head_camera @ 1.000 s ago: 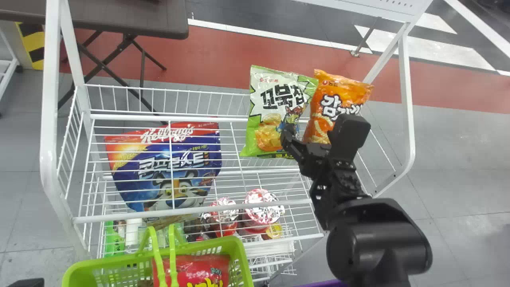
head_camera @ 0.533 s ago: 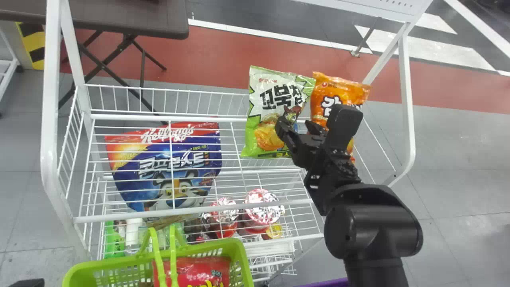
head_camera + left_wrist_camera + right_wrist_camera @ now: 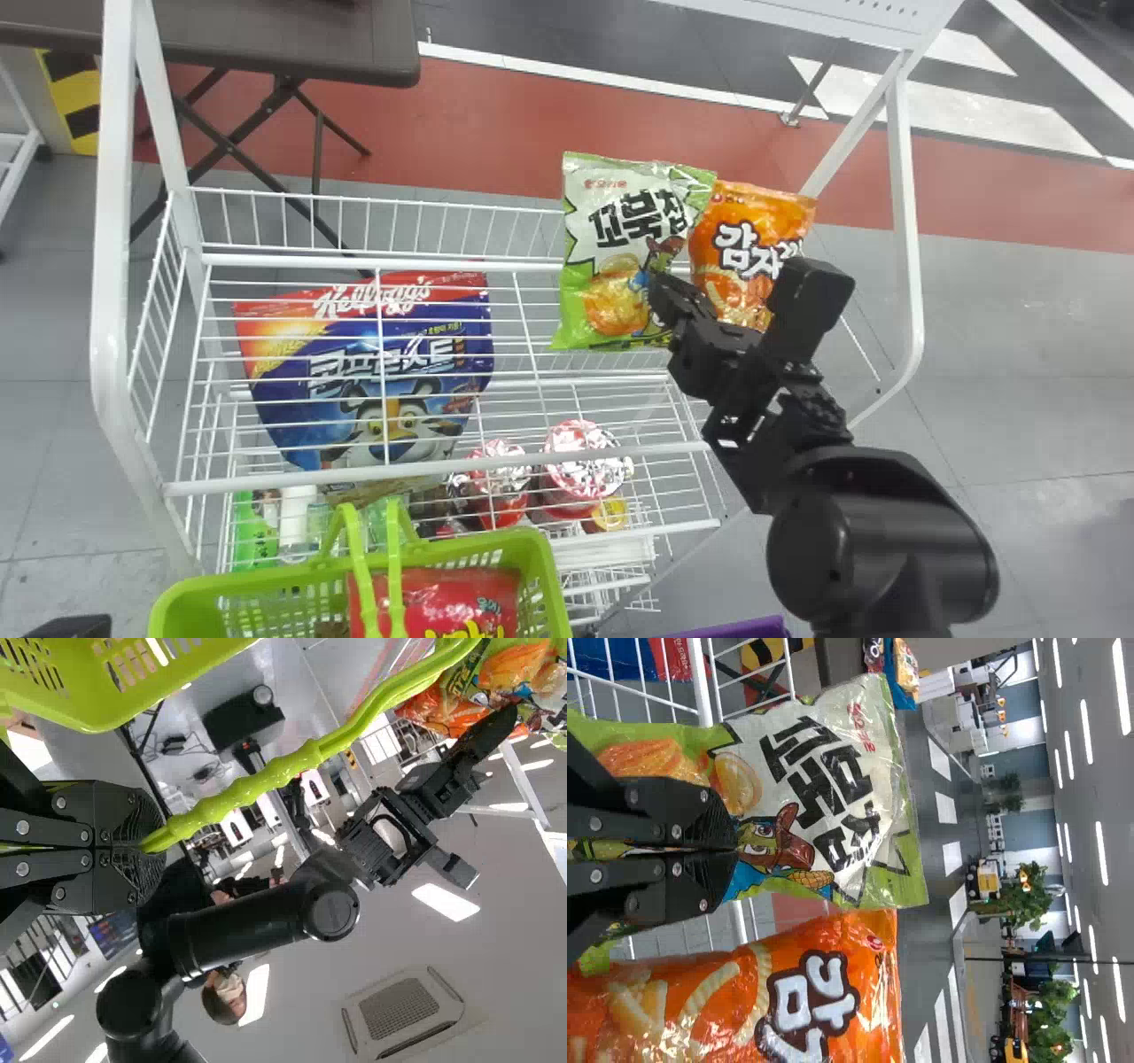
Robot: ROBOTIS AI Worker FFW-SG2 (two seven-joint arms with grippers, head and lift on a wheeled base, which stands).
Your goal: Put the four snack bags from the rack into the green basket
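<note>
In the head view my right gripper [image 3: 660, 297] is at the lower right part of the green-and-white snack bag [image 3: 620, 213], which stands at the rack's right side. The right wrist view has my right gripper [image 3: 735, 850] shut on this bag [image 3: 824, 753]. Beside it is the orange snack bag [image 3: 744, 239], partly behind the arm. The green basket [image 3: 554, 594] is at the bottom left with a red snack bag [image 3: 456, 598] inside. A black part of my left gripper [image 3: 78, 627] shows in the bottom-left corner; my left gripper [image 3: 152, 846] is shut on the basket's handle [image 3: 230, 804].
The white wire rack [image 3: 425, 472] carries a blue-and-red cereal bag [image 3: 381, 363] on its left. Red-and-white cups [image 3: 580, 470] stand on a lower level. A dark folding table [image 3: 292, 44] is behind at the left, and something purple [image 3: 735, 628] lies at the bottom edge.
My right gripper, open half a second ago, has shut on the green-and-white bag. Arm and bag have shifted right, and the orange bag has moved slightly. The basket has shifted a little right.
</note>
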